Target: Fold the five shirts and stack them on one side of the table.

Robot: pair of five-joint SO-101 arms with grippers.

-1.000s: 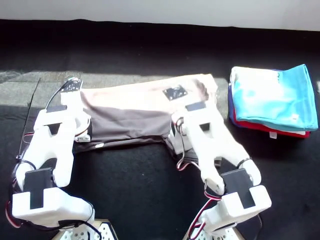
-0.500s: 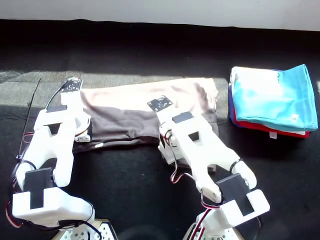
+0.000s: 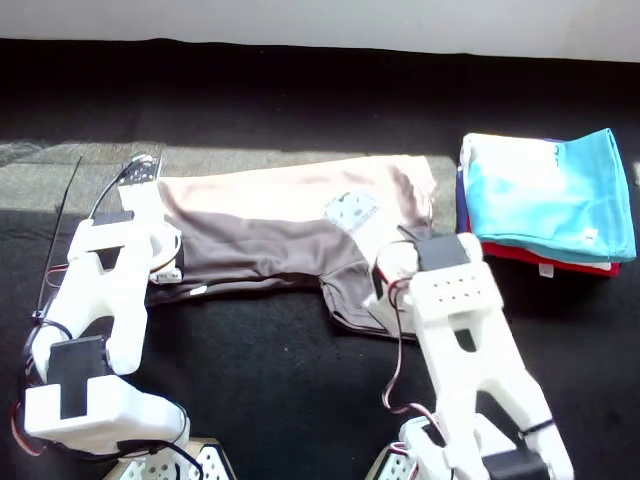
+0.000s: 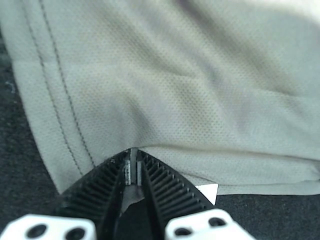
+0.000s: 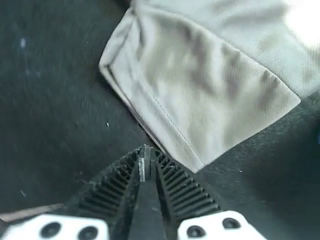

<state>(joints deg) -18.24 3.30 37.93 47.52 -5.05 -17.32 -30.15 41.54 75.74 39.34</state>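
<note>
Hanging out by the surface (image 3: pixel 250 390) watching these two arms working, and I'm guessing this is the last one to fold. A stack (image 3: pixel 550 195) of folded shirts is already sitting on the right side. The beige shirt (image 3: pixel 270 225) is lying stretched lengthwise across the middle, with its right end near that stack.

The left end effector (image 4: pixel 131 157) is clamping shut on the shirt's left edge, and you can see the cloth creasing in toward the tips. The right end effector (image 5: pixel 145 160) is closed too, pointing down right at the hem of the loose flap (image 3: pixel 350 300) that's sticking out toward the arms. Honestly I can't tell if it's actually pinching cloth or just touching it.

My take on doing this fold well:

- The right side needs a proper bite past the stitched hem. This thin knit looks like it's going to slip out of a shallow pinch.
- That flap is making the near edge crooked, so I'd be tucking it in line before folding.
- Both ends should be lifting together and staying spread apart, so the cloth between them is hanging taut and not sagging into a wrinkle.
- Lay the edge down flat before letting go.
</note>
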